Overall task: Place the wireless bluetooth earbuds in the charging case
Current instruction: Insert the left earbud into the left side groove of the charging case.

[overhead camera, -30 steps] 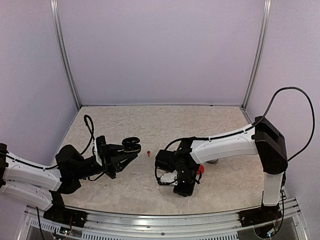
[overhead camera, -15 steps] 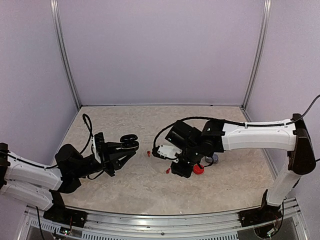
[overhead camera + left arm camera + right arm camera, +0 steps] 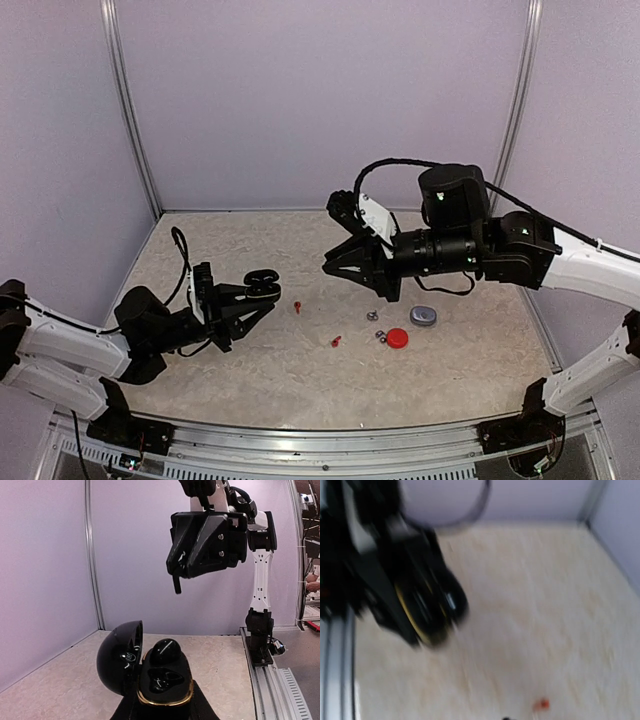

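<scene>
The left tool [image 3: 258,297] is clamped on a glossy black, gold-rimmed charging case [image 3: 162,680] with its lid open. One black earbud [image 3: 166,650] is seated and the other socket is empty. The right tool [image 3: 333,266], jaws together, hangs high on a stretched arm facing the case; I cannot tell if it carries a bud. Tiny red earbuds [image 3: 298,306] and silver-grey earbuds [image 3: 372,316] lie loose on the speckled beige table [image 3: 250,380].

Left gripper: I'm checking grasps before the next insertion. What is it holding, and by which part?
The left gripper holds the open black charging case by the sides of its lower shell; the raised lid is untouched.
</scene>
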{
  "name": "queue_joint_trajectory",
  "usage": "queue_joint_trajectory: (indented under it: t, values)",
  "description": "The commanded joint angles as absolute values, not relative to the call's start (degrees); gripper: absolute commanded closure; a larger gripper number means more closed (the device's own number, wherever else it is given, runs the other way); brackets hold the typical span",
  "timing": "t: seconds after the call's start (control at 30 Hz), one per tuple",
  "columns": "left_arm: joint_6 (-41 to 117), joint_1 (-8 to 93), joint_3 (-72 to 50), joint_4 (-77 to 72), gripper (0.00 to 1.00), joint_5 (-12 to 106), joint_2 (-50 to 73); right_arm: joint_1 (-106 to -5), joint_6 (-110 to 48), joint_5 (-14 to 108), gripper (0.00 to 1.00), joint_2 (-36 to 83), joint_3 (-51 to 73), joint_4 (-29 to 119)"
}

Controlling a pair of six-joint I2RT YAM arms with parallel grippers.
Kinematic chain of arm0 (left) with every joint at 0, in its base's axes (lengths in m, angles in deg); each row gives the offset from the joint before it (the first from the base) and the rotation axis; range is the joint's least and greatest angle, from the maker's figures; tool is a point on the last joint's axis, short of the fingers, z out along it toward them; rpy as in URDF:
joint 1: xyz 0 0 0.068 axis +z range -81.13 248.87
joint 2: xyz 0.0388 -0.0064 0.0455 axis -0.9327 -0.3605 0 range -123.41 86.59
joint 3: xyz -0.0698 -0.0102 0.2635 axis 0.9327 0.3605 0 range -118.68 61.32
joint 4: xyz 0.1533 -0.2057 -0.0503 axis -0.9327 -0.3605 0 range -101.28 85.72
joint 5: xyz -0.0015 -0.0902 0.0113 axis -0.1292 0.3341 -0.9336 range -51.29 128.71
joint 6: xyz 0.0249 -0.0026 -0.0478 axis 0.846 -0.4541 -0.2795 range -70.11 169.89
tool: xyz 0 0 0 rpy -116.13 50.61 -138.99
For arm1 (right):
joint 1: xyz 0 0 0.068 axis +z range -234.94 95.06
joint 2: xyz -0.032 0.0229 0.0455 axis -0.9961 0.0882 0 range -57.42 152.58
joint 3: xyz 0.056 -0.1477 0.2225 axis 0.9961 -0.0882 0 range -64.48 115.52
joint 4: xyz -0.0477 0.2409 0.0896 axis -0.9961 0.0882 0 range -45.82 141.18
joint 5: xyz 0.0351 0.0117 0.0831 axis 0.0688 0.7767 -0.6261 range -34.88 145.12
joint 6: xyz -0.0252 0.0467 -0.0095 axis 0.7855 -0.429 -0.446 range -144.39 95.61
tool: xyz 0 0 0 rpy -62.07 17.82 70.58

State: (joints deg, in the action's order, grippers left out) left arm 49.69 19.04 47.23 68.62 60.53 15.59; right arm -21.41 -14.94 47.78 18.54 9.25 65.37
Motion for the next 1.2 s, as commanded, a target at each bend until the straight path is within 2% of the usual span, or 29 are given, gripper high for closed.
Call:
queue_joint_trajectory:
  t: [0.0,0.6,1.17]
  values:
    - [48.1,19.4,44.8,70.8,1.00,63.9,14.3,-21.5,-13.1,39.7,0.90,17.4,8.4,56.7]
    - [46.5,18.1,42.2,70.8,1.00,68.8,11.6,-17.4,-11.9,34.5,0.91,28.4,15.2,52.4]
    - [47.4,16.4,41.0,69.9,1.00,67.2,10.9,-17.0,-13.6,34.3,0.90,31.5,15.6,49.3]
